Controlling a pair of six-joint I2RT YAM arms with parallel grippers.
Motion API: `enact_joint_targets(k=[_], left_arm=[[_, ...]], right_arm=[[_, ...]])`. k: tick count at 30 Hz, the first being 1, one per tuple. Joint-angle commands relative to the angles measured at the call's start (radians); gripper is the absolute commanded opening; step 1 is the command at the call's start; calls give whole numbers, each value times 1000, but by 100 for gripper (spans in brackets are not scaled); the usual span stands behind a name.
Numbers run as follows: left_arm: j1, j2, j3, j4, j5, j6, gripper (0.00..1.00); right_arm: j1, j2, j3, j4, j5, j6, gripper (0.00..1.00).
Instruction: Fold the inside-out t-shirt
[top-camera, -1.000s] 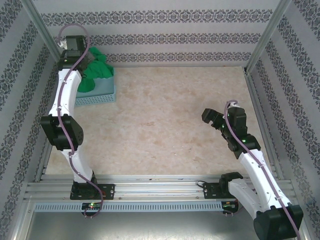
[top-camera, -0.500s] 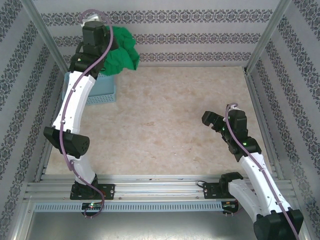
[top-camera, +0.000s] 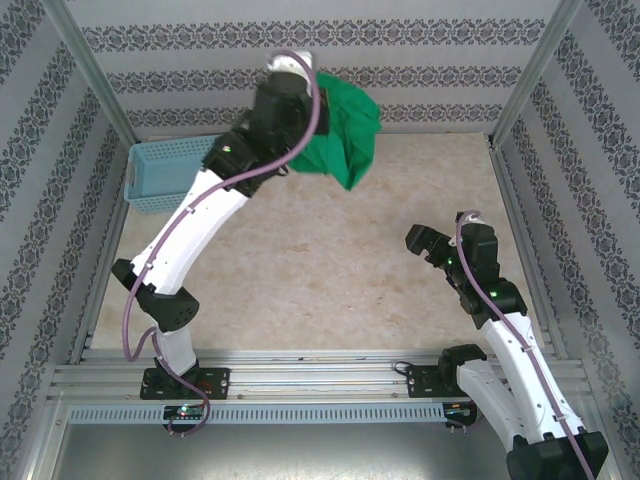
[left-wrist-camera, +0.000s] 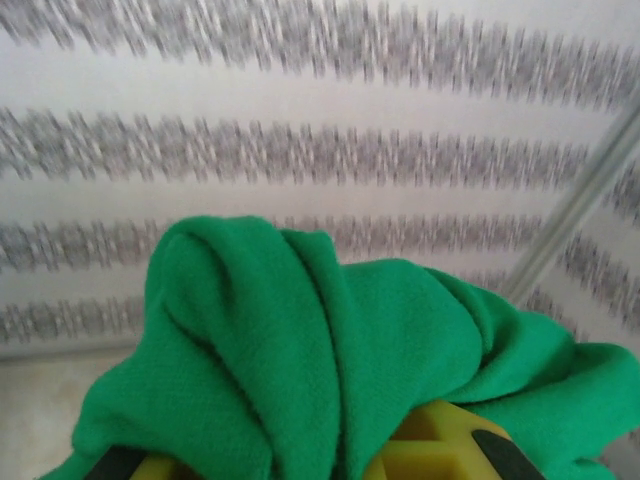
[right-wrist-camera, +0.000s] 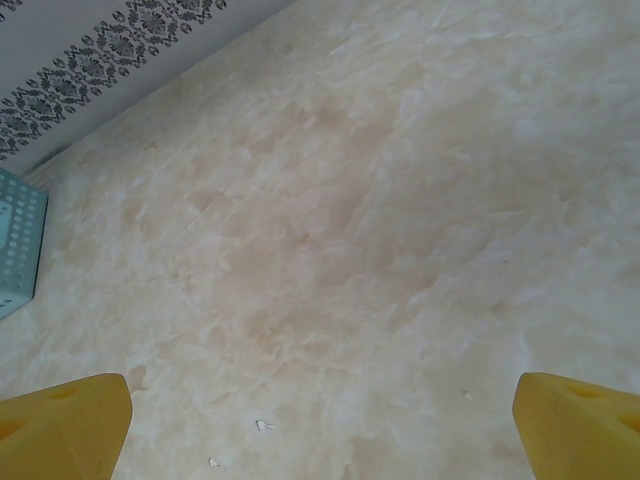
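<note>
I'm at the fetching step. My left gripper is clamped on a bunch of the t-shirt and holds it in the air over the far middle of the table, right of the basket. The cloth is plain bright green, crumpled, hanging in loose folds. The right gripper hovers wide open and empty at the near right. Next, I judge, the shirt needs setting down and spreading flat.
</note>
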Motion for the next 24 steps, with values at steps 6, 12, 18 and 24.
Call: enact_joint_targets(k=[6, 12, 18, 24], left_arm=[[-66, -147, -672, 312, 149, -216, 16], [-66, -233, -937, 332, 157, -255, 54], [-18, -406, -1160, 382, 148, -240, 79], [54, -381, -1200, 395, 255, -252, 80]], right_arm=[[36, -24, -31, -3, -69, 32, 98], [141, 9, -104, 72, -56, 77, 98], [314, 164, -83, 145, 39, 85, 97], [425, 386, 27, 161, 106, 64, 94]])
